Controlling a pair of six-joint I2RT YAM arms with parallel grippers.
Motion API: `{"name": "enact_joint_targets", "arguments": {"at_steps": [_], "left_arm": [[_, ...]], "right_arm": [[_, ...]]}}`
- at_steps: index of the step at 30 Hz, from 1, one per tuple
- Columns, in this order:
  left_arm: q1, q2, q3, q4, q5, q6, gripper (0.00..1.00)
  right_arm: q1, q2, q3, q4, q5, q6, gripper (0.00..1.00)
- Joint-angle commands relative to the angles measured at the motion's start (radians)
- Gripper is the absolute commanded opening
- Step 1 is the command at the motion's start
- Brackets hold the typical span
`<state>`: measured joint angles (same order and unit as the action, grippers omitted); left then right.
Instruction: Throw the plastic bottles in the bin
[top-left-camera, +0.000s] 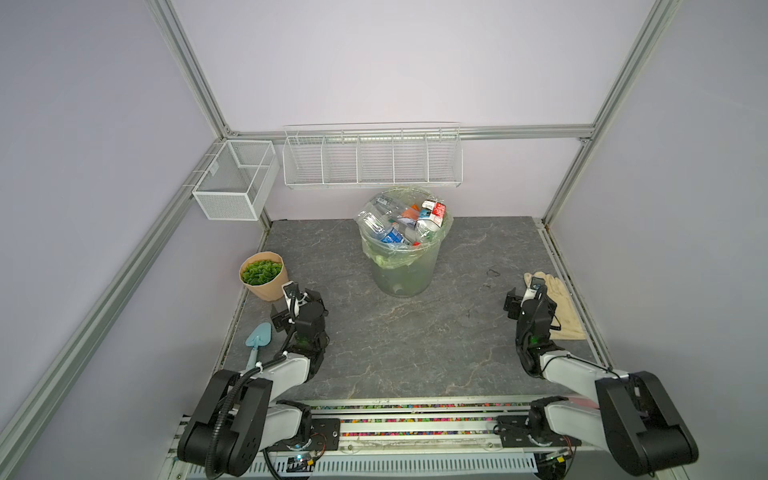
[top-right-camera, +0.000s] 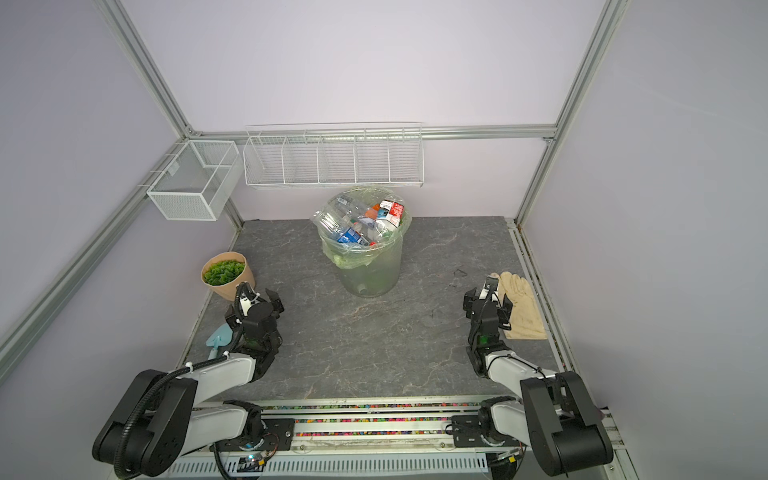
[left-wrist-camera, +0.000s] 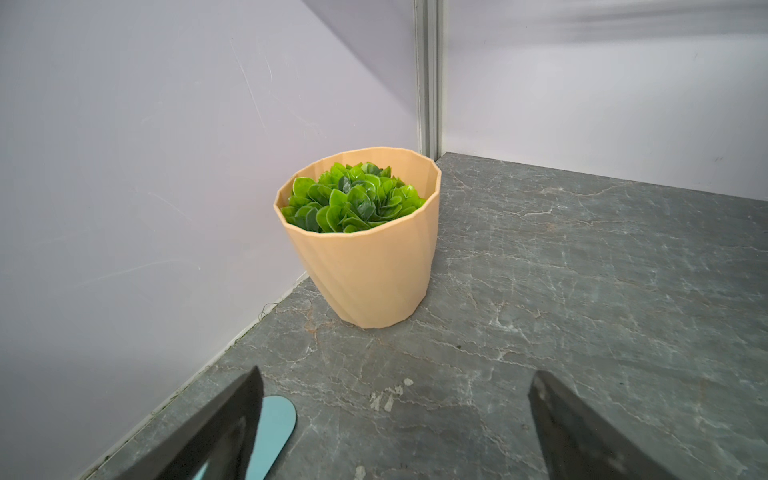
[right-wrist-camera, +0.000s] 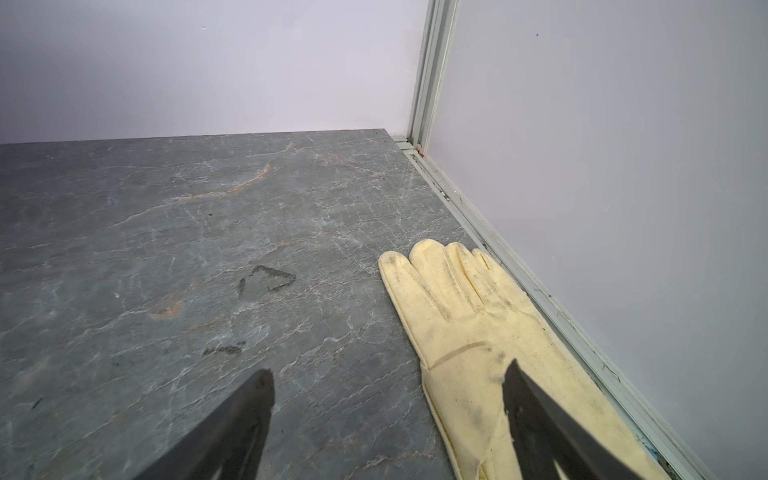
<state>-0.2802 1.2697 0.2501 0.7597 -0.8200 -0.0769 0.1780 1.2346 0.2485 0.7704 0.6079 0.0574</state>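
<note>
Left jaws spread, plant pot ahead — right jaws spread, glove partly beneath; bottles heaped in bin.

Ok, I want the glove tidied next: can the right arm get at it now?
Probably yes: the right gripper hangs open partly over the glove, and nothing lies on it or between them.

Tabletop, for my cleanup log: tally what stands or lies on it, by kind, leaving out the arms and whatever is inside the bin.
bin: 1
plant pot: 1
trowel: 1
glove: 1
Total: 4
</note>
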Motion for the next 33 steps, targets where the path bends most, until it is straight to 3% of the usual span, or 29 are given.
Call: {"name": "enact_joint_targets", "arguments": {"at_steps": [1,7,10,17,20,29,31,33], "left_arm": [[0.019,0.043,0.026,0.135,0.026,0.024,0.99],[0.039,0.116,0.03,0.236,0.042,0.062,0.99],[0.056,0.191,-0.003,0.396,0.044,0.078,0.99],[0.055,0.233,-0.069,0.535,0.073,0.083,0.99],[0.056,0.273,-0.12,0.653,0.103,0.094,0.99],[0.055,0.256,-0.147,0.653,0.231,0.117,0.99],[0.055,0.265,-0.148,0.653,0.289,0.14,0.99],[0.055,0.322,-0.136,0.656,0.417,0.187,0.99]], "right_arm": [[-0.006,0.034,-0.01,0.118,-0.012,-0.044,0.88],[-0.012,0.063,-0.046,0.235,-0.006,-0.077,0.89],[-0.018,0.103,-0.054,0.297,-0.008,-0.086,0.89],[-0.021,0.28,-0.137,0.66,0.03,-0.102,0.89],[-0.021,0.254,-0.137,0.623,0.02,-0.096,0.89],[0.009,0.314,-0.12,0.664,-0.108,-0.196,0.89],[0.019,0.329,-0.113,0.662,-0.138,-0.22,0.89],[0.02,0.35,-0.103,0.662,-0.166,-0.233,0.89]]}}
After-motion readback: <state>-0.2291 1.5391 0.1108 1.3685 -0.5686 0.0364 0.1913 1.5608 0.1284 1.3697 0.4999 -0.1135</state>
